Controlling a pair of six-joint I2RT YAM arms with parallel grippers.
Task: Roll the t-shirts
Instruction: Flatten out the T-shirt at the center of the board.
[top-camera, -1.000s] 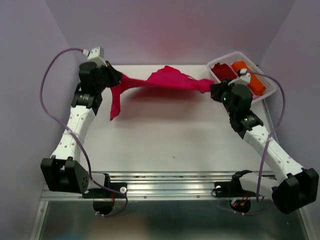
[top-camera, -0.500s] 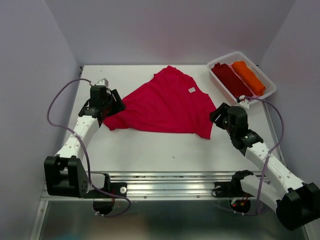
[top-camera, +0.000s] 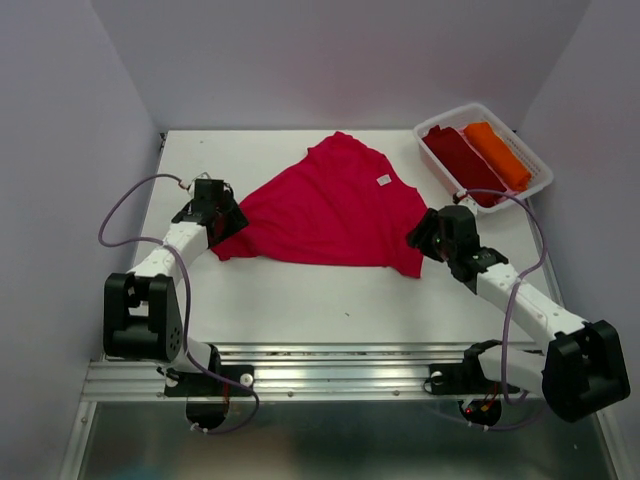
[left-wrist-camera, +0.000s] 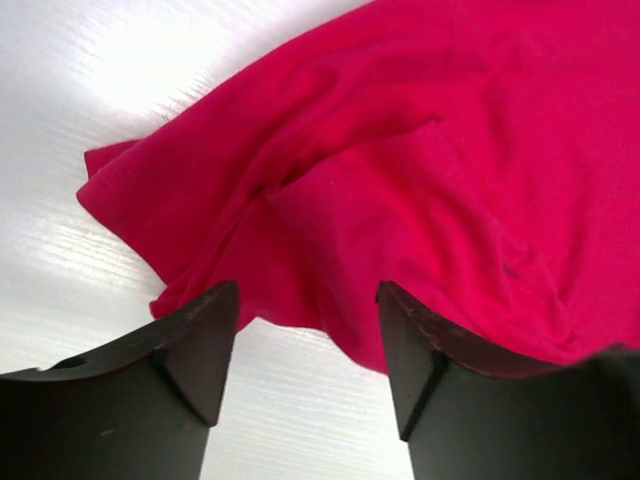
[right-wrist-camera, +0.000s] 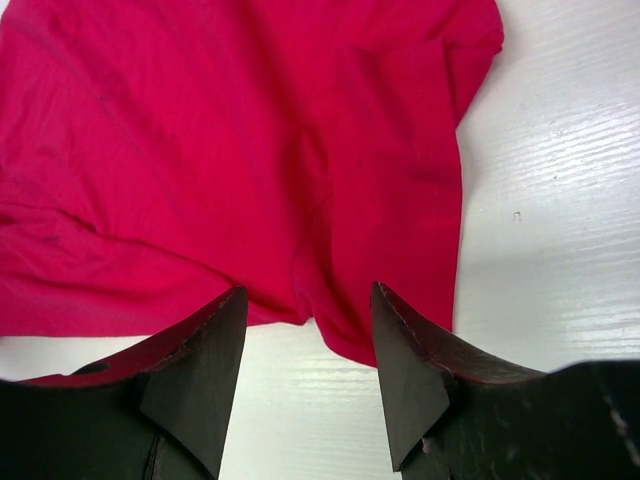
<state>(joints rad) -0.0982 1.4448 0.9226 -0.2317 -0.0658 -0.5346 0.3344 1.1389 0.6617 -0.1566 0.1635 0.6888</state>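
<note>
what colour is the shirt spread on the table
The t-shirt is crimson red, best in top external view.

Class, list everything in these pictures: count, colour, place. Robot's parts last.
table: one, white, under everything
red t-shirt: one, crimson, spread mid-table
label: one, white, on the red t-shirt
bin: one, clear, far right corner
maroon rolled shirt: one, dark maroon, in the bin
orange rolled shirt: one, orange, in the bin
cables: two, purple, one looping at each side
left claw: one, black, open, at the shirt's left corner
right claw: one, black, open, at the shirt's right corner
</note>
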